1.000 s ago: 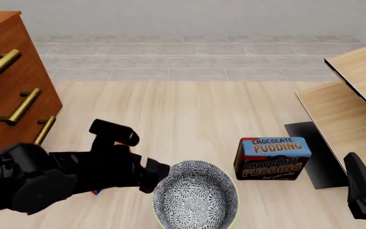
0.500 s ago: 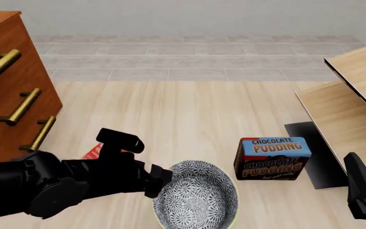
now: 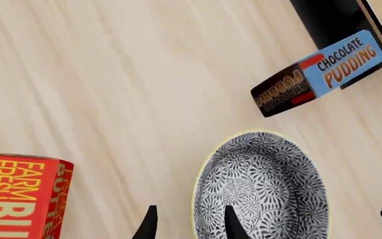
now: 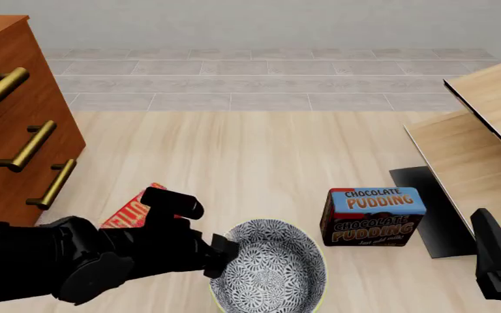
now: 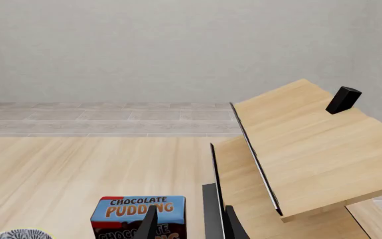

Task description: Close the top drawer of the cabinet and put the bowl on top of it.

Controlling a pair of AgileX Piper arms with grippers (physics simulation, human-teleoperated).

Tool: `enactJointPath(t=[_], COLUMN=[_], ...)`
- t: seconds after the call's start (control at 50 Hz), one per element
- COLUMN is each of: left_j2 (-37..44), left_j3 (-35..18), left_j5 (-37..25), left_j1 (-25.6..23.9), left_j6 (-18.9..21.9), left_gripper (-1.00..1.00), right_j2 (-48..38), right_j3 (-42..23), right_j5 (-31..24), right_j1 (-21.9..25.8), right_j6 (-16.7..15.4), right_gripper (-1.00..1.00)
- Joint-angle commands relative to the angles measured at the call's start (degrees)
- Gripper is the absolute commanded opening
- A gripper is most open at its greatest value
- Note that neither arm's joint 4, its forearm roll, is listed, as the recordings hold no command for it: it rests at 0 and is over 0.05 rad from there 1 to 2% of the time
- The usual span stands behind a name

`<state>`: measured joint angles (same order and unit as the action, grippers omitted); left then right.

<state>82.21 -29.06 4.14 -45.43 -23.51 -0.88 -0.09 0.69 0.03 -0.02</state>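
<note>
Looking at the bowl near you by the pudding box, you should pinch its thin left rim gently, since it seems hard, smooth and slippery, and your left claw is open over that rim.

A chocolate pudding box stands upright on the pale table. A red butter box lies well to its left. Pale wooden shelf boards rise just right of the pudding box.
</note>
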Motion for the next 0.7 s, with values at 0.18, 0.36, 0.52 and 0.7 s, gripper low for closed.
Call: enactJointPath(t=[0.18,0.36,0.52,0.7], left_j2=[3.84,5.54,6.55,7.97], left_j3=[0.35,0.47,0.59,0.74], left_j5=[3.14,4.47,5.46,6.63], left_j1=[-0.64,-1.22,-1.43,-1.47], left_j6=[-0.97,-1.47,-1.86,-2.06], left_gripper=[1.0,1.0,1.0,1.0], right_j2=[0.21,0.22,0.22,0.22], right_j3=[-0.03,-0.03,-0.03,-0.03], right_j5=[-0.21,-0.22,-0.22,-0.22], right_j1=[-0.01,-0.01,-0.01,-0.02], right_j6=[0.01,0.03,0.01,0.02], right_gripper=[1.0,1.0,1.0,1.0])
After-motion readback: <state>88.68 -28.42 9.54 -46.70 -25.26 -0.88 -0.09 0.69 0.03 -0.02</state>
